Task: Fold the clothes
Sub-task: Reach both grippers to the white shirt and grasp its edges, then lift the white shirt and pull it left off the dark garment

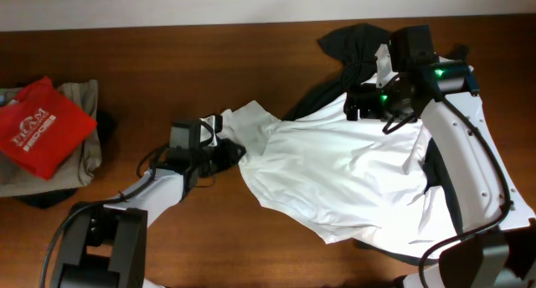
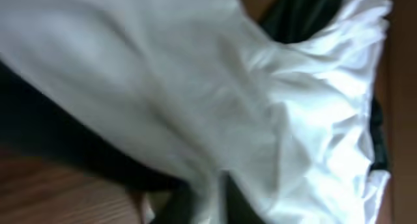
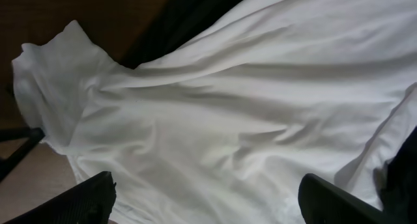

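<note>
A white shirt (image 1: 352, 175) lies spread and rumpled across the middle and right of the wooden table. My left gripper (image 1: 228, 152) is at the shirt's left edge, shut on the white cloth (image 2: 215, 185), which fills the blurred left wrist view. My right gripper (image 1: 368, 104) hovers over the shirt's upper right part, open and empty; its two dark fingers (image 3: 208, 198) frame white cloth (image 3: 228, 120) in the right wrist view. A dark garment (image 1: 356, 43) lies partly under the shirt at the back.
A folded pile with a red shirt (image 1: 42, 125) on grey cloth (image 1: 84, 141) sits at the far left. More dark cloth (image 1: 435, 167) shows at the white shirt's right side. Bare wood (image 1: 167, 62) lies between the pile and the shirt.
</note>
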